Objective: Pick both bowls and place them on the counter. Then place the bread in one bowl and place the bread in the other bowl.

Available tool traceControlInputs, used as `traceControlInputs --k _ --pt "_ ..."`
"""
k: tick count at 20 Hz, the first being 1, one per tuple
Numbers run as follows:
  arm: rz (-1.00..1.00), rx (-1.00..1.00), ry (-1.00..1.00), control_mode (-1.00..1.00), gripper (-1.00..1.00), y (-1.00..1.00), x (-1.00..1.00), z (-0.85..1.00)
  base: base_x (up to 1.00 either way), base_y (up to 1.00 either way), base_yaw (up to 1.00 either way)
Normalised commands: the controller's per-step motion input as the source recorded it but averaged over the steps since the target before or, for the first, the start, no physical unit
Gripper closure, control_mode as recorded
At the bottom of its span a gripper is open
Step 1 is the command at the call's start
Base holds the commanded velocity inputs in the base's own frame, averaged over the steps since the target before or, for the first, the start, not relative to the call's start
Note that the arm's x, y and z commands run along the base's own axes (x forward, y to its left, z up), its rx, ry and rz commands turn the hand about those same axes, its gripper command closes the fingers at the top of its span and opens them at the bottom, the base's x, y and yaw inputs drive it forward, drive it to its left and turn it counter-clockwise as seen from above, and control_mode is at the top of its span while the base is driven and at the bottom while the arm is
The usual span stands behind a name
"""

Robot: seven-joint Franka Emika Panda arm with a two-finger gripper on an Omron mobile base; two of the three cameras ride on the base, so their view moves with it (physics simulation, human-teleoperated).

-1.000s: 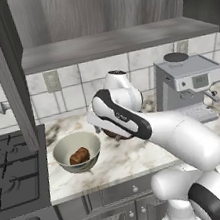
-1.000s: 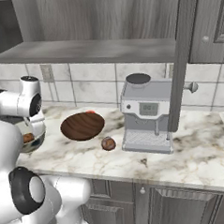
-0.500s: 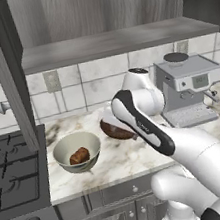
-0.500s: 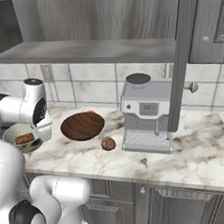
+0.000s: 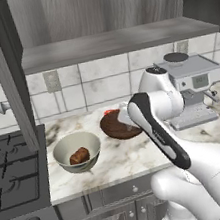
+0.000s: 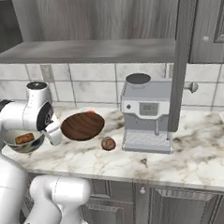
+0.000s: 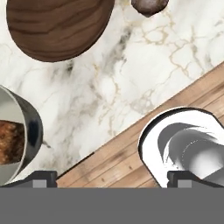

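The gripper [image 7: 111, 177] is hanging above the marble-veined counter [image 7: 144, 74] with its 2 fingertips standing fully apart, holding and touching nothing. The deep cream ceramic bowl [image 5: 77, 151] is sitting near the stove with 1 brown bread piece [image 5: 79, 155] inside, while the shallow, wood-grained dark bowl [image 6: 83, 126] is resting beside it. The second, rounded bread piece [image 6: 108, 143] is lying on the counter between that wooden bowl and the grey coffee machine [image 6: 146, 112]; no writing is legible.

Counter [image 5: 125, 157]: white-grey marble, brownish veins.
Deep bowl [image 5: 77, 150]: cream, pale greenish inside.
Bread in it [image 5: 79, 155]: brown.
Shallow bowl [image 6: 83, 126]: dark brown wood grain.
Loose bread [image 6: 108, 143]: dark brown.
Coffee machine [image 6: 147, 112]: silver-grey.
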Motion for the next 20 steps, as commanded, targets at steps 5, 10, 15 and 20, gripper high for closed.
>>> traceControlInputs --k 5,10,15,20 --pt "0.03 -0.12 -0.03 -1.0 -1.0 -0.46 -0.02 0.0 0.0 0.0 0.0" --pt "0.01 -0.12 0.0 -1.0 -1.0 -0.47 0.01 0.0 0.0 0.0 0.0" --pt "0.01 -0.11 0.0 -1.0 -1.0 -0.46 0.03 0.0 0.0 0.0 0.0" --pt "0.0 -0.08 0.0 -1.0 -1.0 -0.42 0.08 -0.03 0.0 0.0 0.0"
